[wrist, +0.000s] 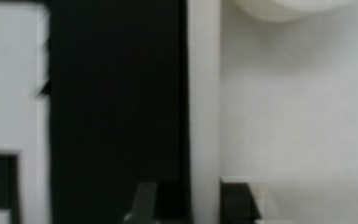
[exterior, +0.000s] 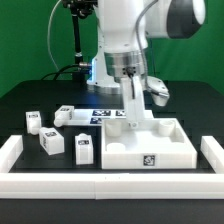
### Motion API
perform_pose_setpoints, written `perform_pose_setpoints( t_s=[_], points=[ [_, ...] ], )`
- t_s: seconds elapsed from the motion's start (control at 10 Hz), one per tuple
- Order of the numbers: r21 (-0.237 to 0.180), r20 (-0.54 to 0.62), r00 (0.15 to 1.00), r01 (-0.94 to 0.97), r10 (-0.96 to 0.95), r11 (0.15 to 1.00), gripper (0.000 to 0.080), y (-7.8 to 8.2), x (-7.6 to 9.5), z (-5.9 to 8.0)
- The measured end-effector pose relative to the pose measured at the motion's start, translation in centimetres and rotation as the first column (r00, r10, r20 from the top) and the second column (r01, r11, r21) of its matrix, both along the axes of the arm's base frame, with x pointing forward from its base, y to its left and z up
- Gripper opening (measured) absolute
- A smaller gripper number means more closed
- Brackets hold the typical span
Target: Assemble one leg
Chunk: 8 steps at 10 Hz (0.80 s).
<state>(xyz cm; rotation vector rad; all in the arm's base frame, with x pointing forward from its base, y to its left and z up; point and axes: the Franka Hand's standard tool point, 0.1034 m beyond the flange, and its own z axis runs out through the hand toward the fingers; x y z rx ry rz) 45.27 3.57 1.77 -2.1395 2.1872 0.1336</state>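
Observation:
My gripper (exterior: 131,93) points straight down at the far wall of the large white tray-like part (exterior: 152,150). It is shut on that wall. Three legs lie loose on the black table at the exterior view's left: one (exterior: 33,122), a second (exterior: 52,143), and a third (exterior: 82,150) by the tray. In the wrist view my dark fingertips (wrist: 155,205) show at the edge, with a blurred white surface (wrist: 282,110) beside black table.
The marker board (exterior: 100,113) lies behind the tray, with another white block (exterior: 63,114) to its left. White rails border the work area at the left (exterior: 10,155), front (exterior: 110,186) and right (exterior: 212,152). The robot's base stands behind.

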Motion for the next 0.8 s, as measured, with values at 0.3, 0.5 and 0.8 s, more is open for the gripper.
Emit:
perform_pose_setpoints(
  t_s=[0.3,0.5,0.8],
  points=[
    [-0.034,0.036,0.999,0.037,-0.036,0.999,0.0058,1.7,3.3,-0.6],
    [-0.063,0.06,0.998,0.036,-0.032,0.997,0.0058,1.7,4.1,-0.6],
    [-0.091,0.057,0.998,-0.02,0.026,0.996,0.0058,1.5,5.1,-0.6]
  ],
)
